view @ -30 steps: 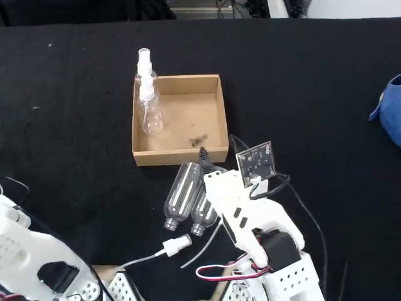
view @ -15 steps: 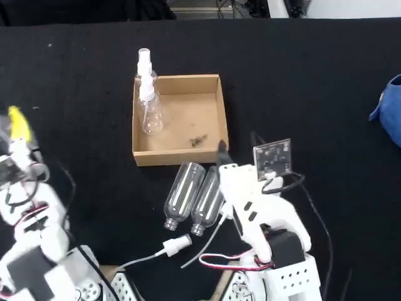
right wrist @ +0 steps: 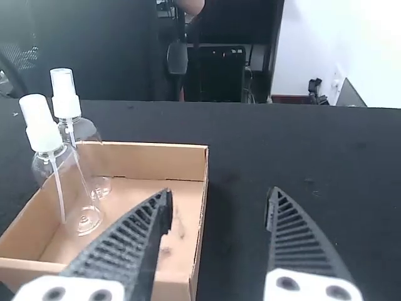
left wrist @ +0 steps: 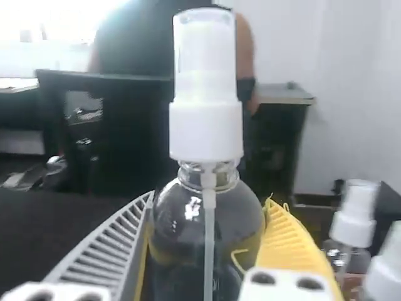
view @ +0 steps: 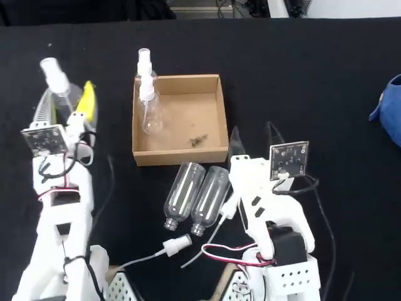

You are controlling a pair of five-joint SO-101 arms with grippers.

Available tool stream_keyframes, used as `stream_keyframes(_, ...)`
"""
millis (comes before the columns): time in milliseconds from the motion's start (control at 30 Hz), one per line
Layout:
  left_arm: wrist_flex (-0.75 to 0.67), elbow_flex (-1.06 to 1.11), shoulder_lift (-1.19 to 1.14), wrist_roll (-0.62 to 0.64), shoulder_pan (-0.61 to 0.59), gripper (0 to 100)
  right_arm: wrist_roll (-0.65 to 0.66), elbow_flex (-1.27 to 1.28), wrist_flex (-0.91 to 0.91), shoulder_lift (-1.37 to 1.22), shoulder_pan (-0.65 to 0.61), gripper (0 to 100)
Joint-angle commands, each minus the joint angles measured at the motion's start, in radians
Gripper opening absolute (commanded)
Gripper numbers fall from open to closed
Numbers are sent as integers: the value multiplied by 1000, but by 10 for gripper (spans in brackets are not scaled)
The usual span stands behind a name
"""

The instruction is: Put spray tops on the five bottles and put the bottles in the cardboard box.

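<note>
Presently, entries placed from the cardboard box.

- Left gripper: raised well to the box's left and clamped on a capped bottle, which it holds upright. Judged ready for carrying to the box.
- Two capped bottles: standing inside the box along its left wall, apparently delivered.
- Two bare bottles: lying side by side just outside the box's near wall, necks pointing away from it and awaiting tops.
- Loose spray top: beyond the bare bottles from the box, tube trailing. Likely the next one to be fitted.
- Right gripper: fingers spread and holding nothing, at the box's near right corner beside the bare bottles.
- Writing: none legible. The bottles are unlabelled and the box is plain, with a few dark specks on its floor.
</note>
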State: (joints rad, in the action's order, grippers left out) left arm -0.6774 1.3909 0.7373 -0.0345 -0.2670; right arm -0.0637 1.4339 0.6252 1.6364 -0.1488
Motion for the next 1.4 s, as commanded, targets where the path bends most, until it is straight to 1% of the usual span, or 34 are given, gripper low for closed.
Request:
stream_keyframes(0, 25, -1, 94, 17, 108, 29, 3, -7, -37, 5, 21, 219)
stream_keyframes(167, 26, 7, 155, 175, 162, 30, 3, -7, -37, 4, 21, 219)
stream_keyframes(200, 26, 8, 163, 190, 173, 30, 3, -7, -37, 4, 21, 219)
stream_keyframes(300, 26, 39, 183, 187, 211, 30, 5, -7, -37, 4, 21, 219)
stream_keyframes(400, 21, 96, 207, 149, 252, 30, 5, -7, -37, 4, 21, 219)
stream_keyframes(567, 23, 162, 287, 155, 297, 30, 5, -7, -37, 4, 21, 219)
stream_keyframes(700, 25, 183, 307, 146, 335, 30, 6, -7, -37, 4, 21, 219)
stream_keyframes(1067, 18, 177, 193, 157, 354, 30, 6, -7, -37, 4, 21, 219)
stream_keyframes(1367, 20, 96, 114, 157, 372, 30, 6, -7, -37, 4, 21, 219)
